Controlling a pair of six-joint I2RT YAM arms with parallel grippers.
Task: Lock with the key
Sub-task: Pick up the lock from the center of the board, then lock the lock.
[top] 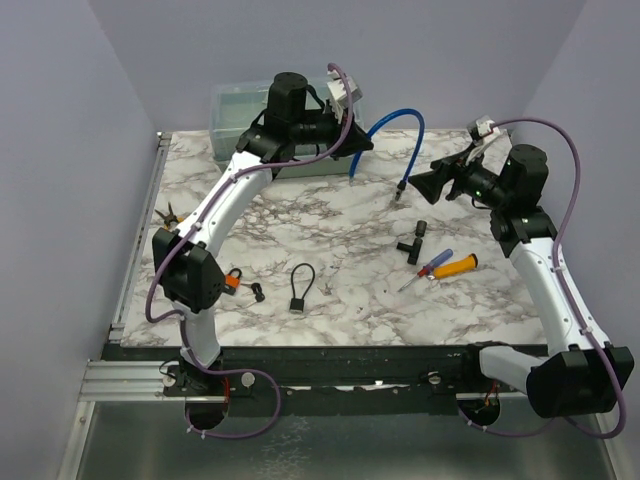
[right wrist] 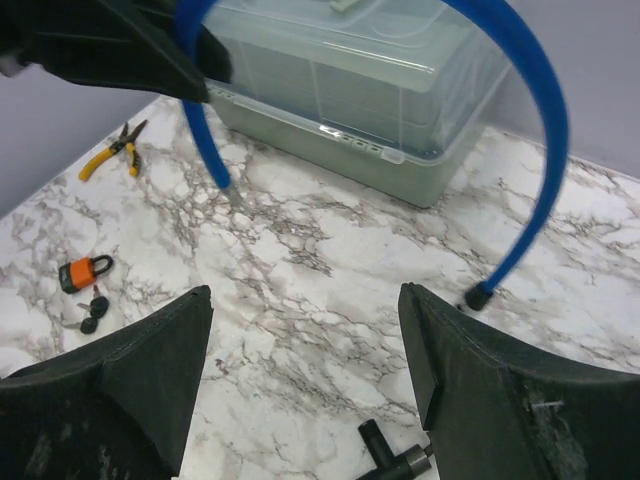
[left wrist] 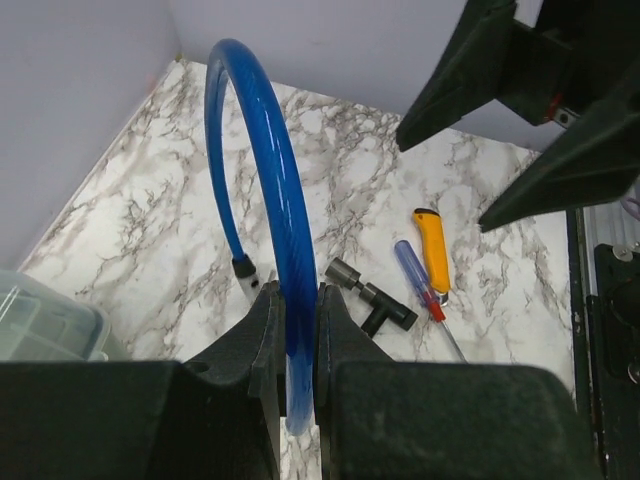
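The left gripper (left wrist: 297, 300) pinched the blue cable (left wrist: 260, 150) by the desk's (top: 330, 235) far edge while the right gripper (right wrist: 303, 295) gaped empty, well apart from the orange padlock (right wrist: 84, 272) and keys (right wrist: 92, 312) near the left edge, so the springy cable might slip free.

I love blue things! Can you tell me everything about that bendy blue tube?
The blue tube looks like smooth, shiny plastic. It curves in a tall arch above the marble table. The left gripper pinches one end between its shut jaws. The other end has a dark tip and hangs well above the tabletop.
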